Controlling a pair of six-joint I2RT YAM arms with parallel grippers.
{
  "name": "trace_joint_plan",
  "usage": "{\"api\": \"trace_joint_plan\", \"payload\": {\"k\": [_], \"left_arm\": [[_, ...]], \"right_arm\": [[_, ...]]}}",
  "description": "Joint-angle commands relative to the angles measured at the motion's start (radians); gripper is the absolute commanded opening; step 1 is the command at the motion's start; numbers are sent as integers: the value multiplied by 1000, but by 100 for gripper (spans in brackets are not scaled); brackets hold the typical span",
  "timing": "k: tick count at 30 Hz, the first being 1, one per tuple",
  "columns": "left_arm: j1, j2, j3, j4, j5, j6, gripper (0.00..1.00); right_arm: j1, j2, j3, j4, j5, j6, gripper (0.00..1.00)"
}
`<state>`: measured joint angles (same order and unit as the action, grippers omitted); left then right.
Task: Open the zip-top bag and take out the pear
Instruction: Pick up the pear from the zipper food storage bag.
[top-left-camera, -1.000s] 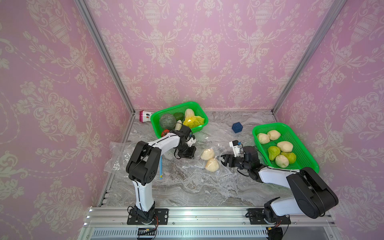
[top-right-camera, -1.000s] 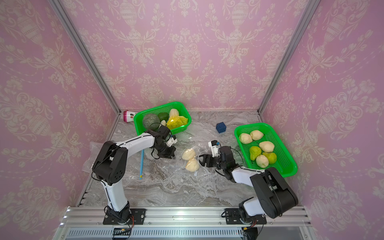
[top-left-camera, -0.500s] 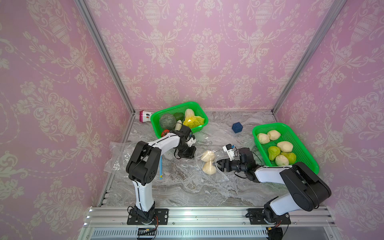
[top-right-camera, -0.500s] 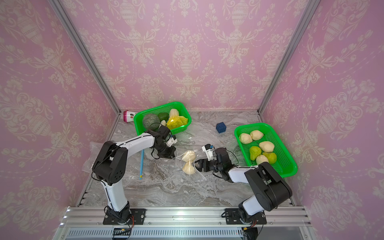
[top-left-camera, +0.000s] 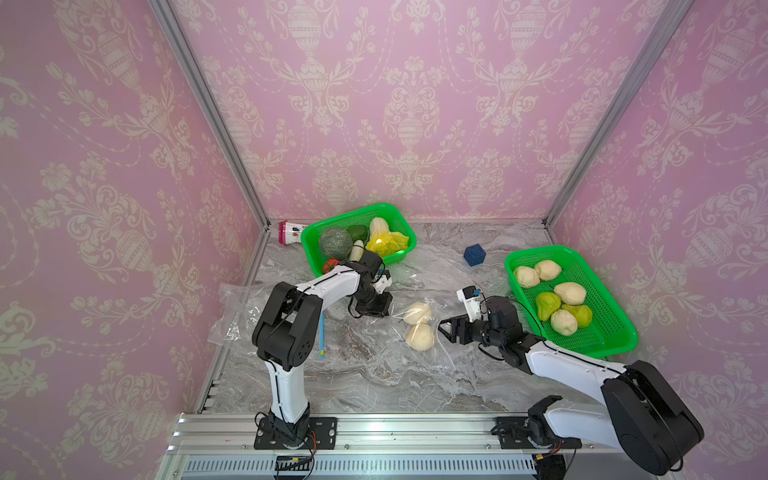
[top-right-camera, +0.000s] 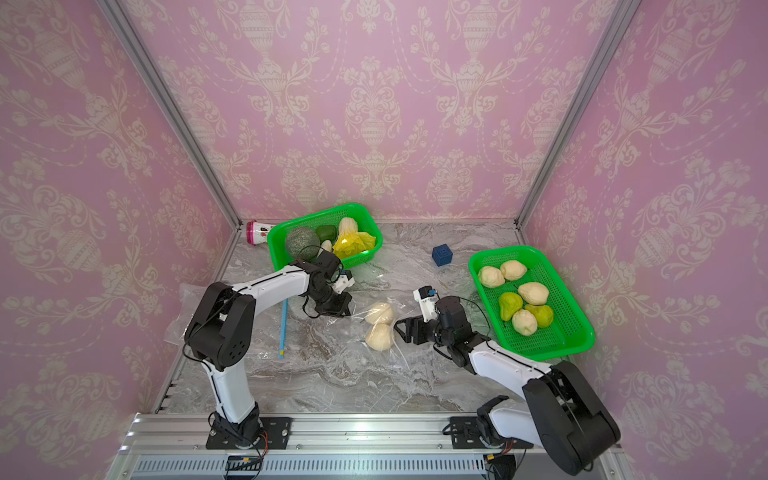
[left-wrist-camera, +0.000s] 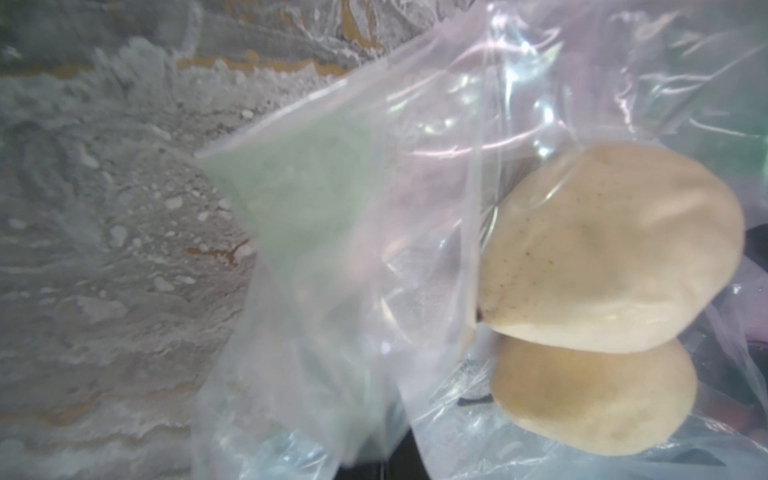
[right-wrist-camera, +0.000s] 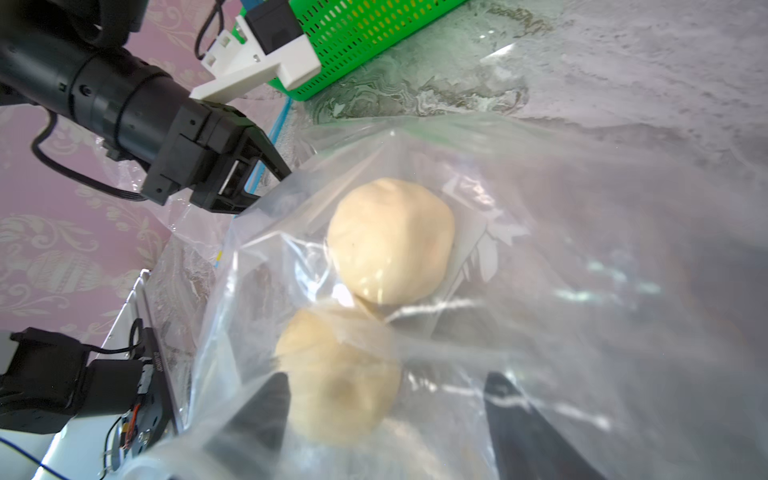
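Marble counter (top-left-camera: 374, 374): left end effector (right-wrist-camera: 268, 189) pinches the zip-top bag (right-wrist-camera: 540, 208) at its edge. Right end effector (top-left-camera: 441, 329) gapes wide at the nearer pear (top-left-camera: 419, 336). Extraction step, I'd say: next, close on it and draw out.

A clear bag (right-wrist-camera: 540, 249) fills most of the frame, with the far pear (right-wrist-camera: 390, 241) inside it at mid-frame and the near pear (right-wrist-camera: 336, 386) closer to the camera. In the foreground the right gripper (right-wrist-camera: 386, 415) has its dark fingers (right-wrist-camera: 270, 407) spread wide and blurred through the plastic, the near pear beside one finger and clear of the other. Farther back the left gripper (right-wrist-camera: 270, 183) is clamped on the bag's edge, and a green basket (right-wrist-camera: 353, 41) sits behind it on the marble table (right-wrist-camera: 623, 62).
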<state>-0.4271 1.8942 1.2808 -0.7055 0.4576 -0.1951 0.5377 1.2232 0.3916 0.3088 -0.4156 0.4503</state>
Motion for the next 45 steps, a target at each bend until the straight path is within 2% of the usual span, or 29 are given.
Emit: {"api": "trace_joint_plan", "payload": {"k": [1,3,9,15,22,27,32,41,45], "left_arm": [[7,11,20,-25,-19,22,0],[7,10,20,-22,-19,21,0],[7,8,17,-22,-26,22,0],[7,14,18,-22,-27,22,0],[7,13,19,-25,-30,25,0],[7,18,20,-25,-27,26,0],[7,20,20,-21,-22,22,0],[5,16,18,-22,-21,23,0],[4,18,18,-22,-17,23,0]], "right_arm": [[-5,-28,17,-140,177,7,66],[-3,-19,2,-118,178,26,59],[23,66,-15,-10,169,17,54],[126,157,21,64,265,-62,73],[168,126,-22,244,200,-41,82],[170,125,-32,324,85,14,84],[192,214,12,333,9,28,86],[260,345,112,243,47,-29,87],[300,394,178,152,109,-62,88]]}}
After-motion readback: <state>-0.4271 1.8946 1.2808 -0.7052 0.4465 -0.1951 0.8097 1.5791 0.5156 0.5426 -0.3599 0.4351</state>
